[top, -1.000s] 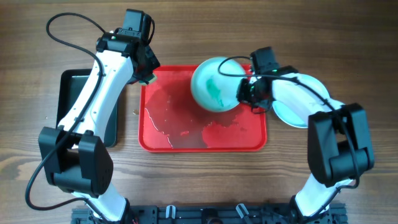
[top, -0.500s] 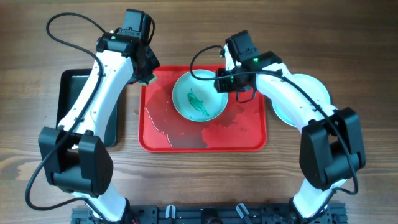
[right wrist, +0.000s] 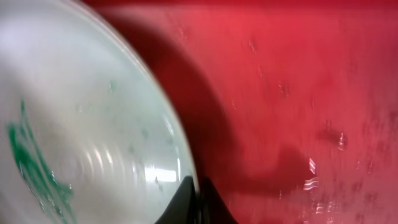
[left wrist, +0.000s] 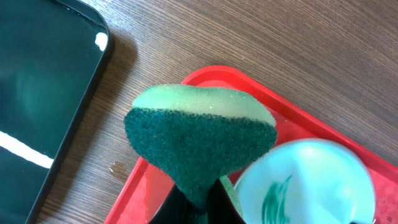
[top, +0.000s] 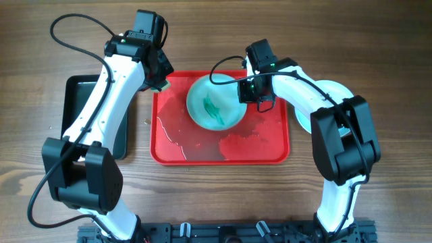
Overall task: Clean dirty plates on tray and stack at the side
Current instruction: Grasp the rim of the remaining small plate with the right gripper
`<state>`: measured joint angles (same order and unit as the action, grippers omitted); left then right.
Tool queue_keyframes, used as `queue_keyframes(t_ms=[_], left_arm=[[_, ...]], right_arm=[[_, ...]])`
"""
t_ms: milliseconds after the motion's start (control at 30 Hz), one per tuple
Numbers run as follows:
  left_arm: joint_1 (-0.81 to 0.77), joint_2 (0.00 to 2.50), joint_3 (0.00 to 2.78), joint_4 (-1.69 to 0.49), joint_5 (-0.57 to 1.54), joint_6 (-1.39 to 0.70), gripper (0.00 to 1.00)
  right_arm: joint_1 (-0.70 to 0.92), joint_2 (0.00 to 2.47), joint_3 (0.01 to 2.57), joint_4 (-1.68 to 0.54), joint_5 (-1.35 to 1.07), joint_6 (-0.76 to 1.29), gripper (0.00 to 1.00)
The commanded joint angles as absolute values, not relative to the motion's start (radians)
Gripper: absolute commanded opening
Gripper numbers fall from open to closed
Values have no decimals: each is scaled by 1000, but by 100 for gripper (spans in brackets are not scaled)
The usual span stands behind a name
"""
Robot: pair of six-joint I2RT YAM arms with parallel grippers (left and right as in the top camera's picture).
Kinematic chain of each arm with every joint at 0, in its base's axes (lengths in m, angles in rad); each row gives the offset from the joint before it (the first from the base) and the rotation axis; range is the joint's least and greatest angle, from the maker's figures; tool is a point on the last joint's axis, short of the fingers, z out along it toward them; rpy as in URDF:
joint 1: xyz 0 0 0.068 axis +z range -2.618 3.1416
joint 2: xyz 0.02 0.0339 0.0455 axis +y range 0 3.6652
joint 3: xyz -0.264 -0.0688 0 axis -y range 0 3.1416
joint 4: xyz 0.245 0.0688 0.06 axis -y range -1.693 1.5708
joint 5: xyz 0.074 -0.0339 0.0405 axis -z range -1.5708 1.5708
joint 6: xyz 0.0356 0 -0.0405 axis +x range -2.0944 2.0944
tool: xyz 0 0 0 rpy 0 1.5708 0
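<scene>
Overhead, plate: pale plate [top: 216, 102] with its green streak unwiped, lying in the upper middle of the red tray [top: 202, 154].
Overhead, right gripper [top: 254, 92]: at the plate's right rim.
Overhead, left gripper [top: 160, 82]: over the tray's far left corner, apart from the plate.
Overhead, relation: the plate lies to the right of the left gripper, near it. The left arm is probably the one to wipe.
Overhead, side stack: pale plates [top: 332, 89] lie right of the tray, partly under the right arm.
Left wrist, sponge [left wrist: 199, 140]: green, clenched in the fingers. The plate is at lower right and the black tray [left wrist: 37, 93] at left.
Right wrist, grip: the fingertips meet, pinching the plate's rim over wet red tray.
</scene>
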<state>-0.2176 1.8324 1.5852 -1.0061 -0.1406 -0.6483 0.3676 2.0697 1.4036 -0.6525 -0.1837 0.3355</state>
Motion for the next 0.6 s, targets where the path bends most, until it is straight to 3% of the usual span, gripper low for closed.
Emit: queue_keyframes(t_ms=[0, 167, 300, 333, 367, 433, 467, 567], left_arm=[[-214, 1835, 1583, -1003, -139, -633, 4], [-215, 1835, 1583, -1003, -139, -637, 4], [-231, 1837, 1582, -1003, -139, -637, 4], [-238, 1842, 1581, -1003, -139, -637, 4], [-246, 1850, 1581, -1002, -139, -637, 4], [-264, 1874, 1581, -999, -139, -637, 4], [-278, 1895, 1581, -998, -139, -637, 4], [-313, 1939, 1581, -984, -120, -636, 4]], right_arm=[[371, 2096, 1414, -732, -240, 573, 4], [399, 2096, 1414, -736, -285, 563, 6], [384, 2096, 1414, -668, -244, 463, 37], [384, 2096, 1414, -650, -244, 423, 37], [385, 2096, 1414, -642, -244, 397, 36], [385, 2101, 1414, -639, -236, 366, 23], [385, 2104, 1413, -639, -236, 366, 4], [385, 2104, 1400, -624, -238, 369, 4]])
